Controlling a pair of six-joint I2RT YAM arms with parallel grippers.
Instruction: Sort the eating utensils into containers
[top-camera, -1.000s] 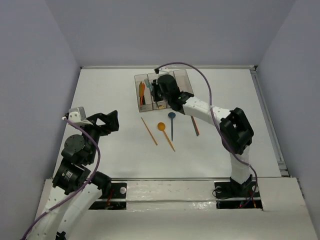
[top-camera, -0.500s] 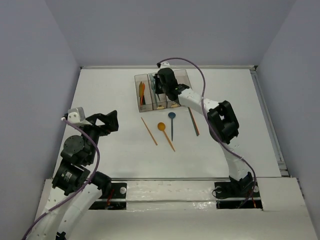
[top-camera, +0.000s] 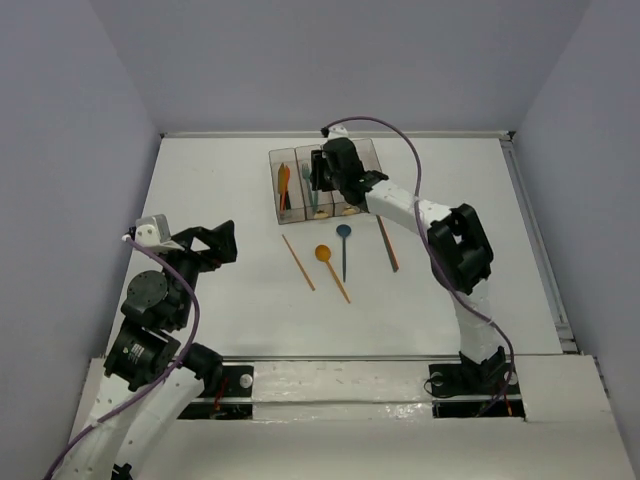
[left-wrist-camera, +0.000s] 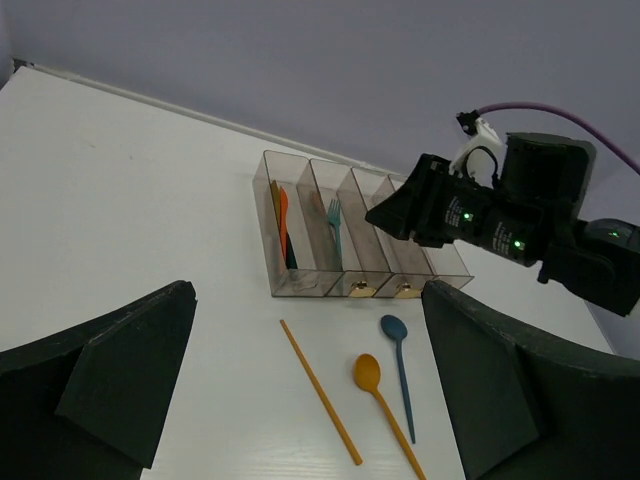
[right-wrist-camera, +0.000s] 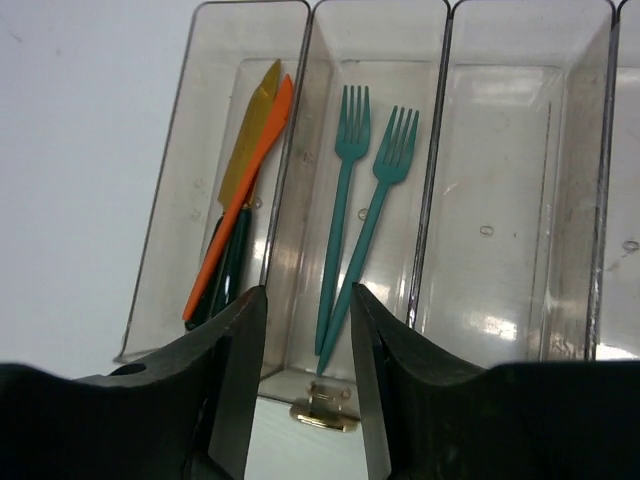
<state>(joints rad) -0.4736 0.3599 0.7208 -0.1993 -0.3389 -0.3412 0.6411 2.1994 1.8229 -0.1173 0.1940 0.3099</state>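
The row of translucent bins (top-camera: 292, 152) stands at the table's far middle and also shows in the left wrist view (left-wrist-camera: 300, 283). In the right wrist view the left bin (right-wrist-camera: 190, 140) holds orange, tan and dark knives (right-wrist-camera: 243, 190); the second bin holds two teal forks (right-wrist-camera: 362, 210). My right gripper (right-wrist-camera: 305, 350) is open and empty, above the near end of the second bin. An orange stick (top-camera: 298, 262), an orange spoon (top-camera: 331, 268), a blue spoon (top-camera: 344, 247) and an orange-and-teal stick pair (top-camera: 387, 243) lie on the table. My left gripper (left-wrist-camera: 305, 400) is open and empty, far to the left.
A brass tag (right-wrist-camera: 325, 408) sits on the second bin's near end. The two right bins (right-wrist-camera: 520, 200) look empty. A raised rail (top-camera: 535, 240) runs along the table's right edge.
My right gripper moved slightly right over the bins, and its elbow shifted slightly right. A teal fork now lies in the second bin. The left arm has not moved.
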